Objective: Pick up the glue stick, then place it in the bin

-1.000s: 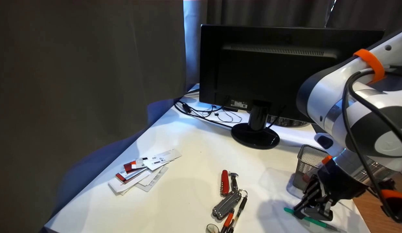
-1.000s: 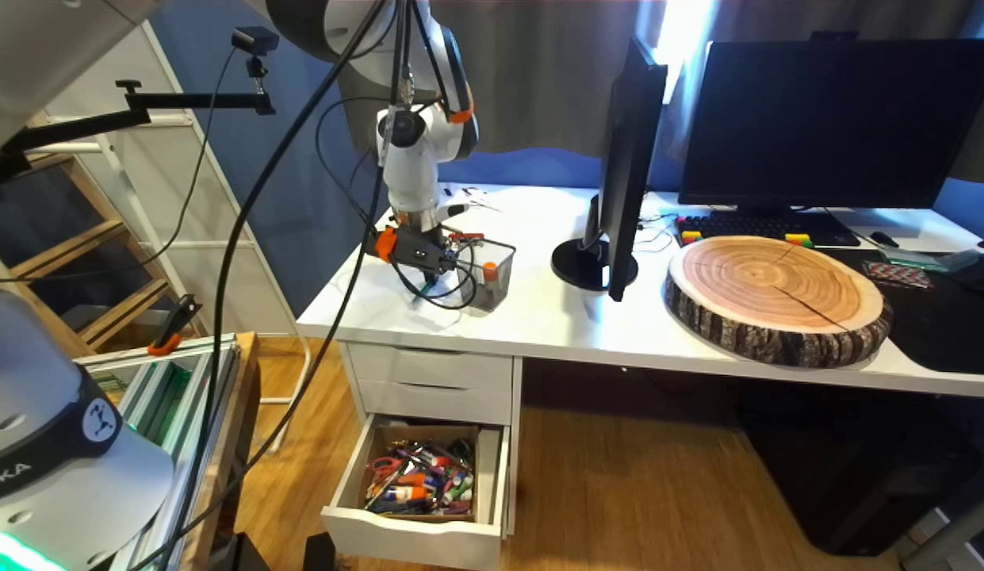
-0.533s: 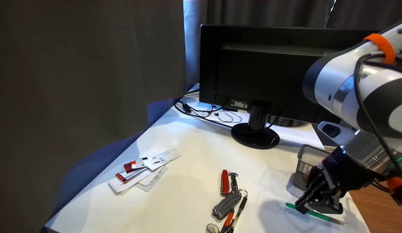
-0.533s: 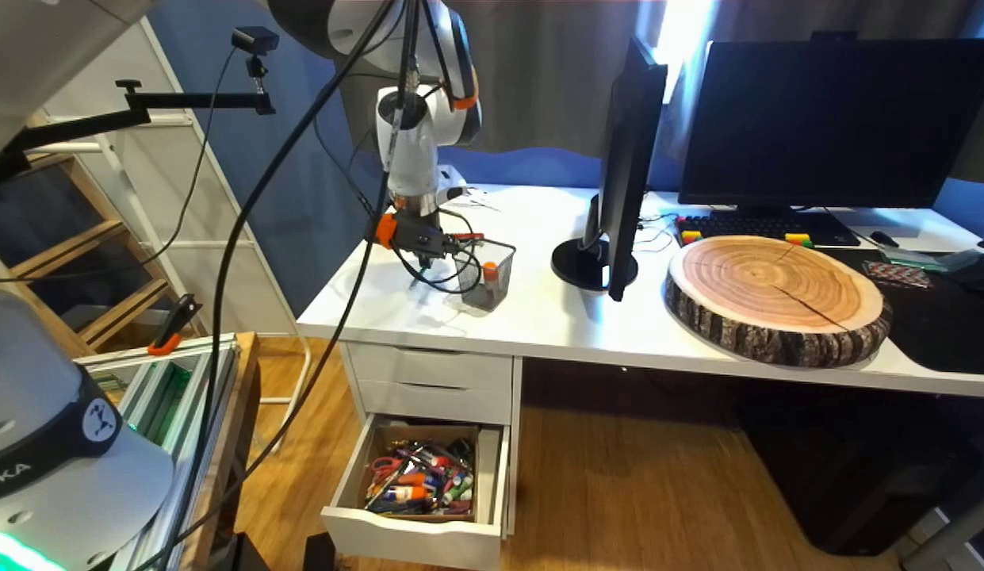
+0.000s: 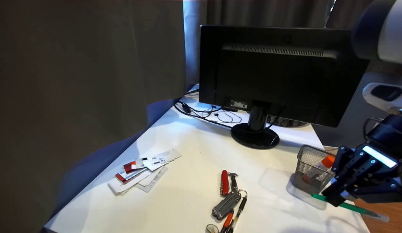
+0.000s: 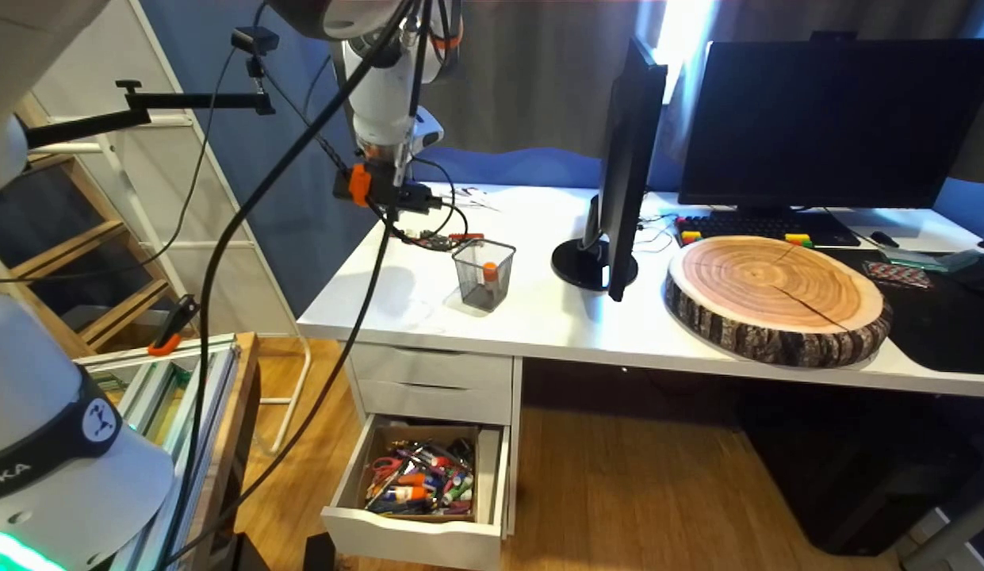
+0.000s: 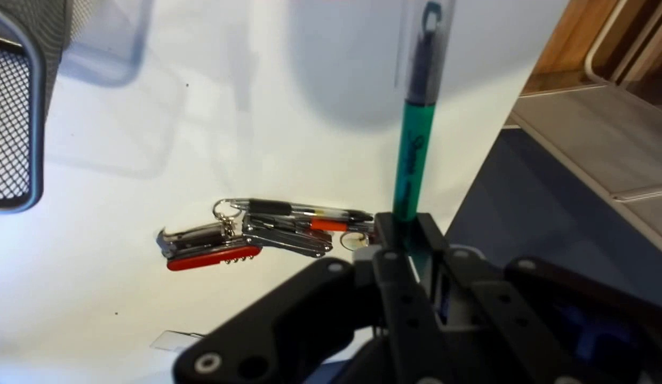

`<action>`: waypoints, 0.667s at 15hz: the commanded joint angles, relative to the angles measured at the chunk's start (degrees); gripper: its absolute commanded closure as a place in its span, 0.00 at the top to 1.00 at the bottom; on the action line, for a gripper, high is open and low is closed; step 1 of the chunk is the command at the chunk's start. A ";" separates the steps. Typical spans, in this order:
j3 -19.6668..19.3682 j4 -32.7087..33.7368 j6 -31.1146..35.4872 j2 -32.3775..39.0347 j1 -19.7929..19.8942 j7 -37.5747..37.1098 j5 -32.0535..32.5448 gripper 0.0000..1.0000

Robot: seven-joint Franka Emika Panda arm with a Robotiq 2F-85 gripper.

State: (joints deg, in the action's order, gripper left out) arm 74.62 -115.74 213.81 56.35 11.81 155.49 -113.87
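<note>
My gripper (image 7: 411,226) is shut on a slim green stick (image 7: 414,154) with a clear, grey-tipped cap and dark lettering. It shows no orange end. In an exterior view the gripper (image 5: 333,198) holds the green stick (image 5: 351,207) above the desk's edge, tilted, one end near the bin. The bin is a grey wire-mesh cup (image 5: 301,170), upright on the desk; it also shows in an exterior view (image 6: 501,277) and at the left of the wrist view (image 7: 37,144). A thicker pale stick with an orange cap (image 5: 328,160), like a glue stick, leans inside the bin.
A red pocket knife (image 5: 224,183), a multitool (image 5: 226,204) and pens (image 5: 239,210) lie mid-desk. Cards (image 5: 155,160) are farther left. A black monitor (image 5: 269,74) stands behind the bin. An open drawer (image 6: 416,539) juts out below the desk, and a wood slab (image 6: 777,289) lies beyond the monitor.
The gripper has risen from the desk with the green stick in its fingers. In the exterior view with the cards it has also shifted right, uncovering the bin and its orange-capped stick.
</note>
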 commanded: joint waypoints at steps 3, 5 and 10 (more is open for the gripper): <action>6.87 -5.23 -0.48 -2.27 9.52 1.40 1.84 0.04; 6.76 -6.12 -3.81 -4.60 12.02 -0.83 4.12 0.04; 3.61 -7.21 -16.61 -12.41 17.16 -6.98 11.14 0.04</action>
State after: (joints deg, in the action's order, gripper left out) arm 79.95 -120.40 204.45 50.86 26.59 153.52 -106.42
